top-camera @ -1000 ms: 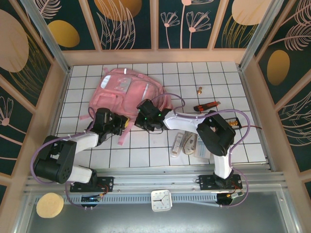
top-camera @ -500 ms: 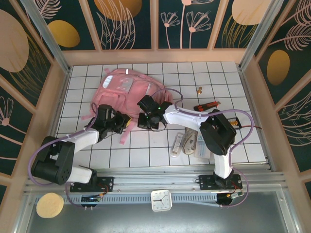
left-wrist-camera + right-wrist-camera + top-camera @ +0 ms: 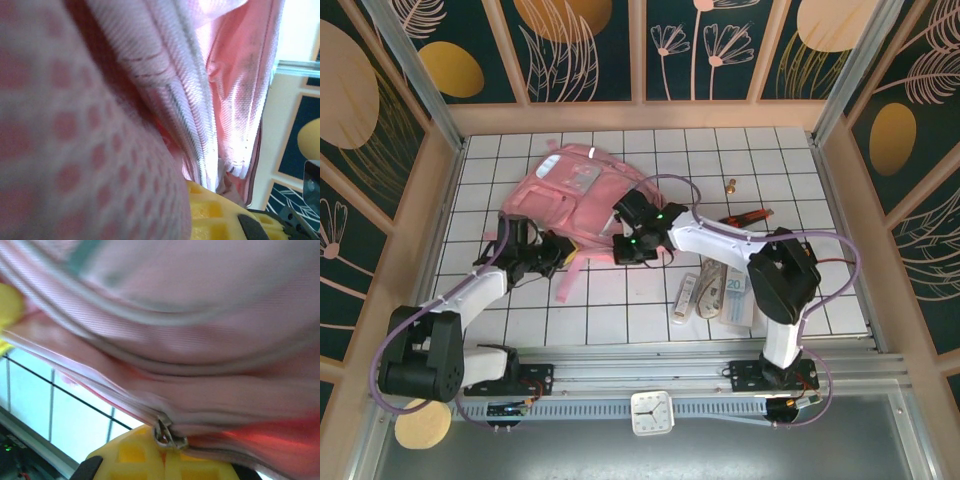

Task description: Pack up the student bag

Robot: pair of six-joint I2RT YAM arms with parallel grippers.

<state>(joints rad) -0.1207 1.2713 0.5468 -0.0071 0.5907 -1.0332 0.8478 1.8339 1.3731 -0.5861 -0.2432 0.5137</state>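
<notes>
I see the white gridded table (image 3: pixel 620 322) carrying the pink student bag (image 3: pixel 570 190) at its far left. To the right lie a small brass piece (image 3: pixel 731 185) and a red-and-black cutter (image 3: pixel 745 216). A clear stationery pouch (image 3: pixel 705 295) lies toward the near edge.

Two grippers, the left gripper (image 3: pixel 556 250) and the right gripper (image 3: pixel 623 247), are touching one student bag (image 3: pixel 575 190). Right of the right gripper's fingers (image 3: pixel 145 460), one red utility knife (image 3: pixel 745 217), one brass piece (image 3: pixel 730 185) and one clear pouch (image 3: pixel 720 300) are lying.
</notes>
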